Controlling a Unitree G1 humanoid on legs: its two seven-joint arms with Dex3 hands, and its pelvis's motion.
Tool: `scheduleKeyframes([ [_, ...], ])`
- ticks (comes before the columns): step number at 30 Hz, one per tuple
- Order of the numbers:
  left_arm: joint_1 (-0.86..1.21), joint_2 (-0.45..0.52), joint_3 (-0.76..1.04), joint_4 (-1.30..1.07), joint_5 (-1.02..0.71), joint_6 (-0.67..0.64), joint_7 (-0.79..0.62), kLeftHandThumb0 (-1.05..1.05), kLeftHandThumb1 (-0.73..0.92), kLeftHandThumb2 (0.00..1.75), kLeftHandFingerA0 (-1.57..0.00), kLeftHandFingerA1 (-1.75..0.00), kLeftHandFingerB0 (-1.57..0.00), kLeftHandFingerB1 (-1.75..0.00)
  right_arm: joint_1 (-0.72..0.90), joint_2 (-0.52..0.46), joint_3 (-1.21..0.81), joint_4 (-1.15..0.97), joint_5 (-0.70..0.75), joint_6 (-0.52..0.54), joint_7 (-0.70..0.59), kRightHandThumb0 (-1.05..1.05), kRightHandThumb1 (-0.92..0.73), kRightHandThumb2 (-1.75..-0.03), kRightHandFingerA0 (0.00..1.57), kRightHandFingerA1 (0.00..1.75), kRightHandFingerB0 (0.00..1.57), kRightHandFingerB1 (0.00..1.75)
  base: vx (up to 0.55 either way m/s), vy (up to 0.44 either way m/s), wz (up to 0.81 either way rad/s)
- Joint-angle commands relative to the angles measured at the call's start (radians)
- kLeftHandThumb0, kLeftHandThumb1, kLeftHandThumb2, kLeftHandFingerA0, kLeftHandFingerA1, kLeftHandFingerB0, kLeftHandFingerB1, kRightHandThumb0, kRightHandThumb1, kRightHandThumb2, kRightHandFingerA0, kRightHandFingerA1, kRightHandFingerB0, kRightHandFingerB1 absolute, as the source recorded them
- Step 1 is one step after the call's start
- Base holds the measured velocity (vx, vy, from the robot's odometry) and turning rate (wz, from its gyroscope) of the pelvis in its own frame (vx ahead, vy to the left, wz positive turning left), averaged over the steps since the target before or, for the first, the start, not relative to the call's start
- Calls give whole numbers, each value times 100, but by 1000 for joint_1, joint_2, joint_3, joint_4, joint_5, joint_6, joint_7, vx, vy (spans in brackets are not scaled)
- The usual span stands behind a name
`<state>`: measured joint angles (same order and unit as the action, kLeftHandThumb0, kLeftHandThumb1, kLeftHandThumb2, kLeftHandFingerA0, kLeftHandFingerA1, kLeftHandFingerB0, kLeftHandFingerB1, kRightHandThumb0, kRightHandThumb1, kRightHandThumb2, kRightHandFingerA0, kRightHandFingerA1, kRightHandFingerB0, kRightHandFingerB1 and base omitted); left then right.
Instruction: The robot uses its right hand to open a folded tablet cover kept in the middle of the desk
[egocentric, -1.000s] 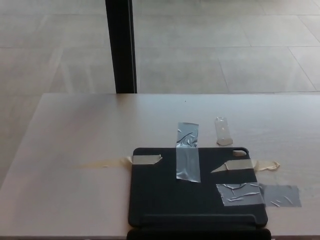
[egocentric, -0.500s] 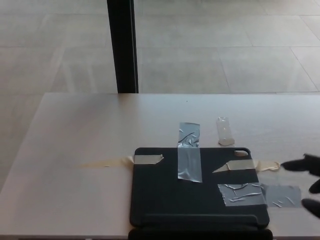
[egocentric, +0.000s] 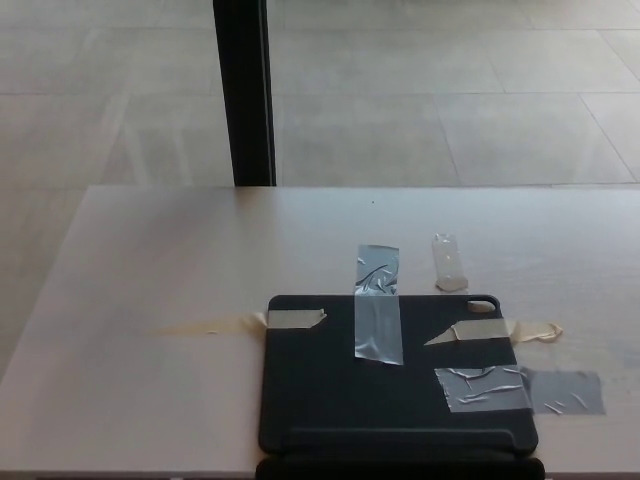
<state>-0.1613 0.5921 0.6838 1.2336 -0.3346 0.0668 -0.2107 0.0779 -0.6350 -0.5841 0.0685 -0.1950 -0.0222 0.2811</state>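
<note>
1. The tablet cover (egocentric: 395, 375) lies flat and closed on the bench (egocentric: 180, 270), at its near edge and a little right of centre, dark and rectangular.
2. Tape is all over it: a grey strip (egocentric: 377, 305) runs from the bench across the cover's far edge, a crumpled grey patch (egocentric: 520, 390) bridges its right edge onto the bench, and two beige strips cross the upper corners, one on the left (egocentric: 245, 322) and one on the right (egocentric: 500, 331).
3. A small clear piece of tape (egocentric: 448, 262) sits alone on the bench just beyond the cover's far right corner, not touching it.
4. No robot hand shows on either side, so how either one is set, or whether it holds anything, cannot be told.
5. The cover's near edge meets a dark band (egocentric: 400, 468) cut off by the bottom of the frame; what that band is cannot be made out.
6. A small cut-out (egocentric: 481, 305) shows at the cover's far right corner.
7. The bench top is pale, matte and wood-toned.
8. Beyond it lies a floor (egocentric: 450, 100) of large grey tiles, with a black upright post (egocentric: 245, 90) rising behind the bench's far edge, left of centre.
</note>
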Motion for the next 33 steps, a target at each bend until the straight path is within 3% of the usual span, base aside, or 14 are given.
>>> scheduleKeyframes([
  [1, 35, 6, 8, 17, -26, 4, 7, -79, 88, 67, -66, -79, -40, -60, -86, 126, -453, 542, 339, -22, -404, -94, -87, -66, 74, 83, 43, 55, 0, 0, 0],
  [3, 37, 5, 7, 17, -25, 0, 4, -80, 87, 67, -66, -78, -41, -60, -93, 132, -475, 582, 327, -2, -474, -91, -92, -68, 78, 81, 42, 55, 0, 0, 0],
  [4, 37, 5, 6, 18, -24, -3, 4, -80, 87, 67, -68, -79, -40, -61, -89, 139, -494, 633, 339, -11, -499, -95, -77, -96, 69, 83, 34, 63, 0, 0, 0],
  [8, 45, 2, 1, 14, -20, -7, -8, -82, 89, 67, -68, -80, -39, -60, -76, 161, -515, 717, 320, -17, -587, -101, -92, -81, 80, 95, 41, 77, 0, 0, 0],
  [10, 50, 1, 6, 14, -25, -5, -8, -83, 67, 103, -66, -80, -37, -64, -92, 215, -576, 722, 396, -27, -581, -96, -92, -78, 57, 94, 46, 91, 0, 0, 0],
  [11, 53, 2, 11, 15, -31, -4, -14, -81, 88, 67, -64, -81, -37, -63, -97, 218, -580, 725, 396, -23, -590, -82, -81, -125, 56, 86, 61, 95, 0, 0, 0],
  [12, 55, 1, 17, 16, -37, -1, -25, -80, 88, 67, -63, -81, -37, -62, -107, 220, -592, 733, 401, -5, -609, -91, -92, -73, 55, 89, 56, 107, 0, 0, 0],
  [14, 55, 0, 15, 18, -36, 0, -26, -81, 88, 67, -63, -80, -37, -62, -119, 208, -600, 765, 402, 8, -621, -88, -92, -74, 58, 86, 56, 97, 0, 0, 0],
  [16, 59, -4, 12, 22, -31, -6, -14, -83, 88, 67, -63, -78, -38, -61, -119, 234, -589, 755, 371, 13, -661, -91, -92, -80, 65, 97, 78, 156, 0, 0, 0],
  [18, 59, -5, 11, 21, -29, -7, -11, -83, 88, 67, -63, -78, -38, -61, -119, 235, -585, 761, 357, 15, -666, -91, -92, -80, 65, 97, 78, 156, 0, 0, 0],
  [19, 63, -6, 12, 19, -31, -6, -13, -83, 88, 67, -67, -81, -38, -62, -138, 234, -629, 779, 419, 18, -634, -92, -92, -69, 55, 98, 51, 117, 0, 0, 0],
  [24, 75, -7, 13, 17, -31, -7, -11, -85, 65, 102, -67, -81, -36, -65, -119, 247, -618, 776, 408, 28, -550, -88, -92, -72, 61, 81, 45, 67, 0, 0, 0],
  [25, 76, -8, 13, 19, -31, -9, -11, -82, 87, 67, -64, -79, -38, -62, -121, 243, -625, 787, 422, 22, -521, -88, -92, -72, 53, 80, 39, 59, 0, 0, 0],
  [33, 74, -8, -1, 23, -18, -9, 2, -83, 89, 64, -69, -80, -39, -62, -90, 221, -581, 844, 425, -13, -374, -92, -92, -74, 64, 66, 42, 55, 0, 0, 0],
])
